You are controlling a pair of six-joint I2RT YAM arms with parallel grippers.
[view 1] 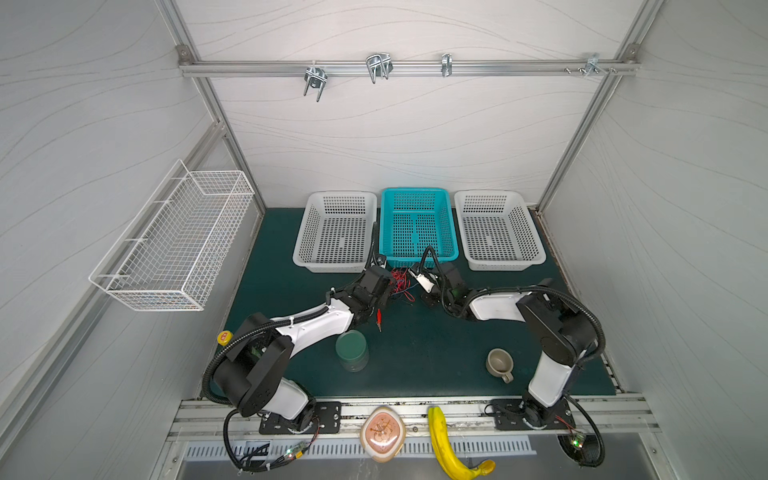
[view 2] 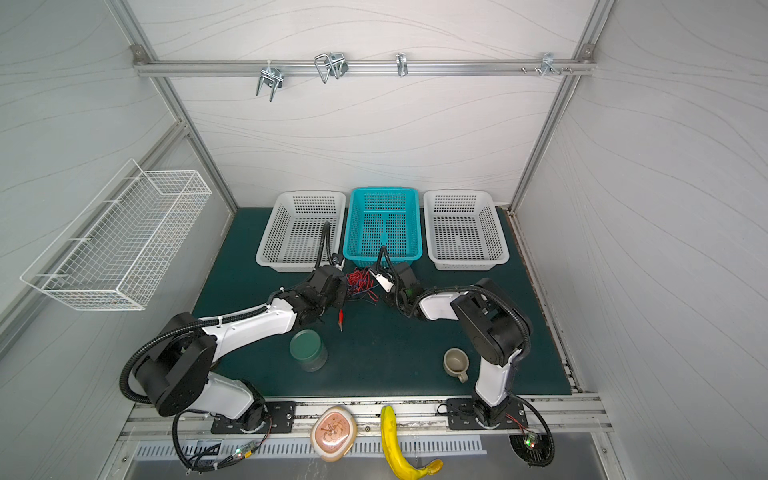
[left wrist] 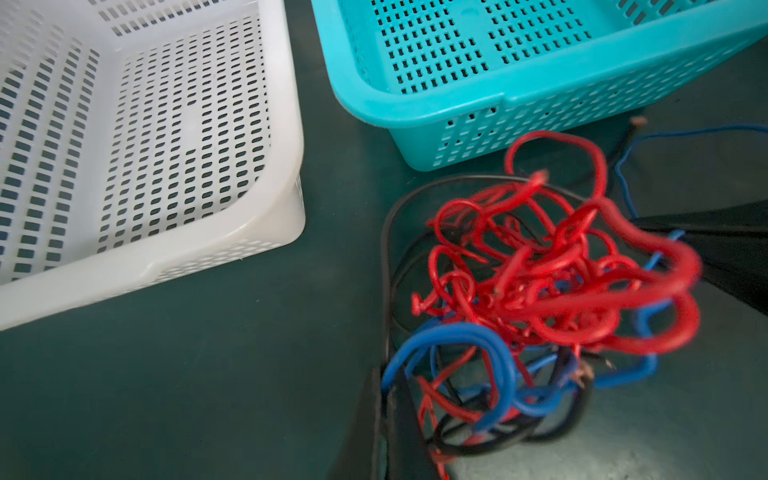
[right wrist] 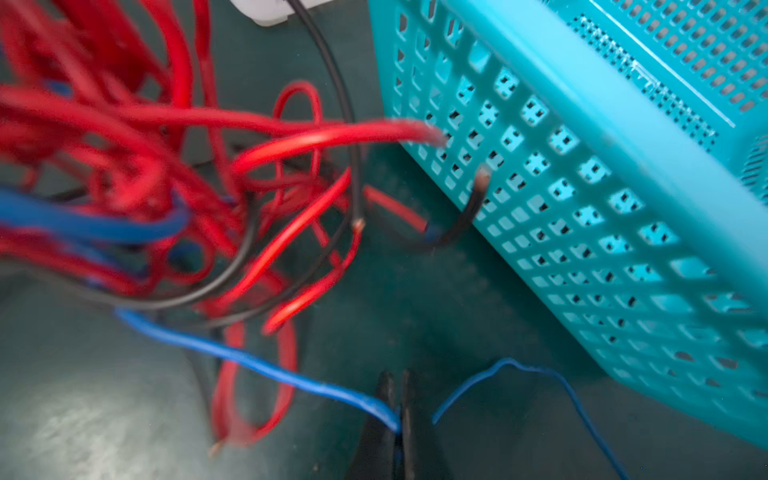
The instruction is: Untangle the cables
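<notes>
The cables (left wrist: pixel 552 282) sit clenched in the left gripper (left wrist: pixel 386 386); the right gripper (right wrist: pixel 399 407) pinches one blue strand (right wrist: pixel 291 376). Pulling apart could cinch the knot.

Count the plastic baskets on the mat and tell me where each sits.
3, in a row along the back edge of the mat: left white basket, teal basket in the middle, right white basket. None appears hidden.

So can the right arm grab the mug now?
Probably not yet: the right gripper is shut on a blue cable beside the teal basket. The mug itself stands in the open on the mat.
</notes>
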